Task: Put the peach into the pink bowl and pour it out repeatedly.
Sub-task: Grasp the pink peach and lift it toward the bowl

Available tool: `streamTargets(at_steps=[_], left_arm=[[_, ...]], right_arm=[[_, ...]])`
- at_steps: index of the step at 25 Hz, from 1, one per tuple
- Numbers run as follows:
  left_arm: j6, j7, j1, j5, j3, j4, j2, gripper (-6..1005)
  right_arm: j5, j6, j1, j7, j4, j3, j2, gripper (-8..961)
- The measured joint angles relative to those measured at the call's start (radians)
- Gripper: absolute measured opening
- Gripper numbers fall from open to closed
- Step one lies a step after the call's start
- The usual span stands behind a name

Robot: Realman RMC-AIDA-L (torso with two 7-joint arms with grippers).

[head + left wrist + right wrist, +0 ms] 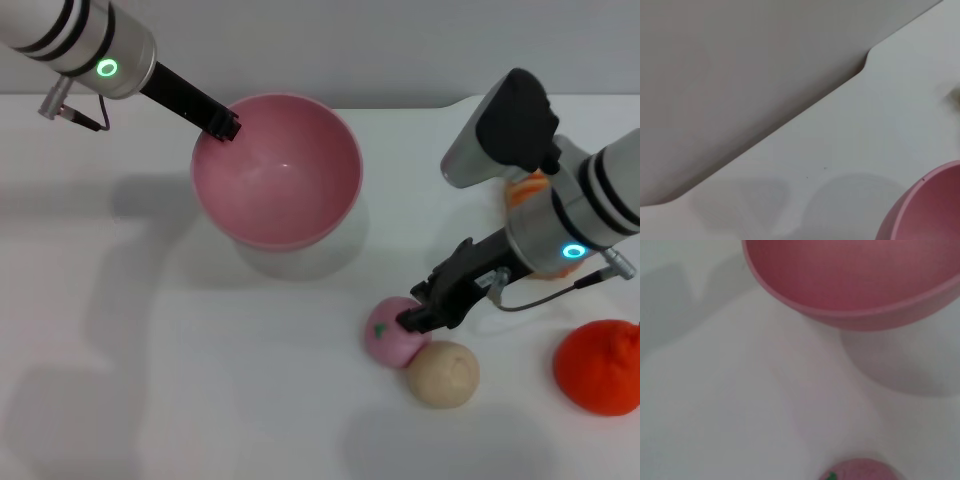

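Note:
The pink bowl (280,175) is held above the white table, casting a shadow under it. My left gripper (222,124) is shut on its far left rim. The bowl is empty inside. Its rim shows in the left wrist view (930,210) and its inside and near rim in the right wrist view (855,285). The peach (390,335) lies on the table in front of and to the right of the bowl, touching a beige ball (443,373). My right gripper (425,312) is at the peach's upper right side, just above it, not yet touching it. The peach's top shows in the right wrist view (857,470).
An orange-red lumpy fruit (600,365) lies at the front right. Another orange object (525,190) is partly hidden behind my right arm. The table's back edge (790,117) runs behind the bowl.

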Motion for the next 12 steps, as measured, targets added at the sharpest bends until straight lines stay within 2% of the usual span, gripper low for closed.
streamTargets(at_steps=[12], left_arm=[[-0.016,0.008,0.014,0.001,0.014,0.000,-0.001,80]], right_arm=[[0.040,0.066,0.021,-0.005,0.069,-0.057,0.002,306]])
